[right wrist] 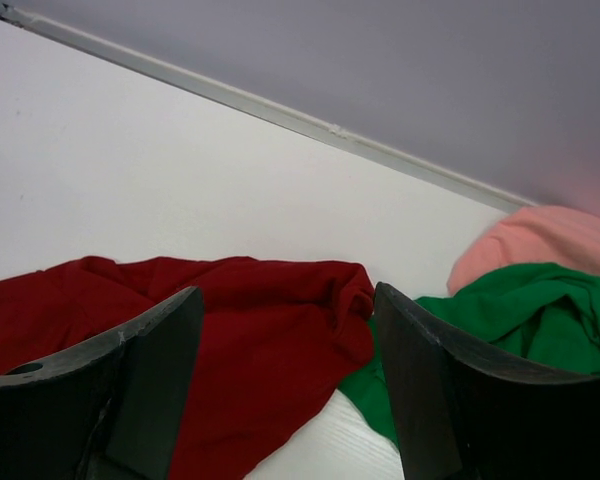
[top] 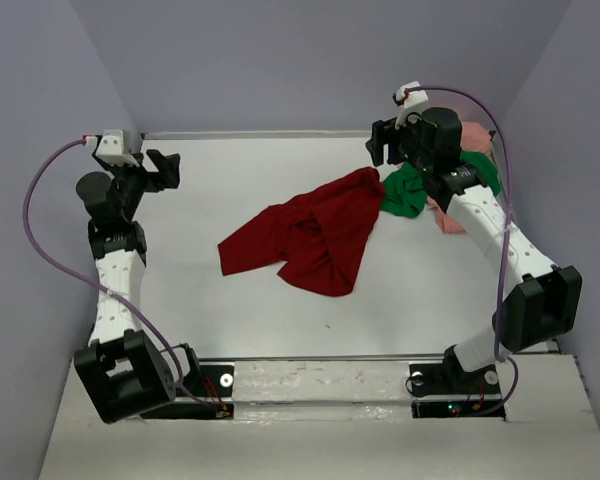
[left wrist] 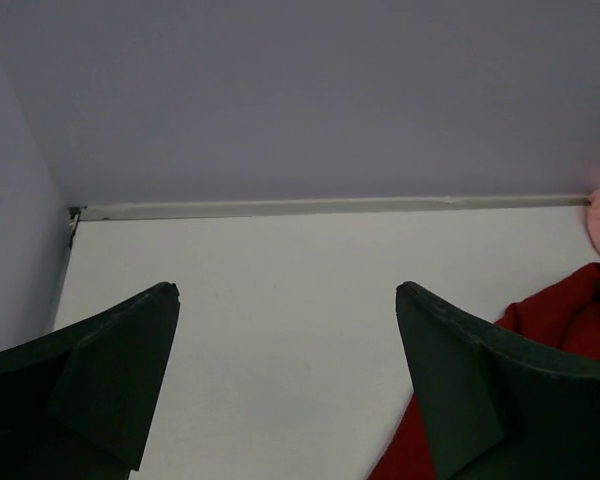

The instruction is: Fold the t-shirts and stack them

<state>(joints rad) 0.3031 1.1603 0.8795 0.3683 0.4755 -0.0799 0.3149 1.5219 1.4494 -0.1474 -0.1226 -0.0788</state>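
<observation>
The red shirt point(top: 315, 235) lies crumpled mid-bench point(top: 230, 320). The green shirt point(top: 408, 190) touches its right edge, with the pink shirt point(top: 475, 135) beyond. The right pincer point(top: 385, 145) hovers over the red shirt's far right corner, parted and empty, likely to pull it clear. The left pincer point(top: 165, 168) hangs well left, wide open and empty.

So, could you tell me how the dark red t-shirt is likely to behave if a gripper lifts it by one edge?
The dark red t-shirt lies crumpled in soft folds, so it would probably hang limp rather than hold shape. Its edge meets the green t-shirt, so dragging it might tug that along.
</observation>
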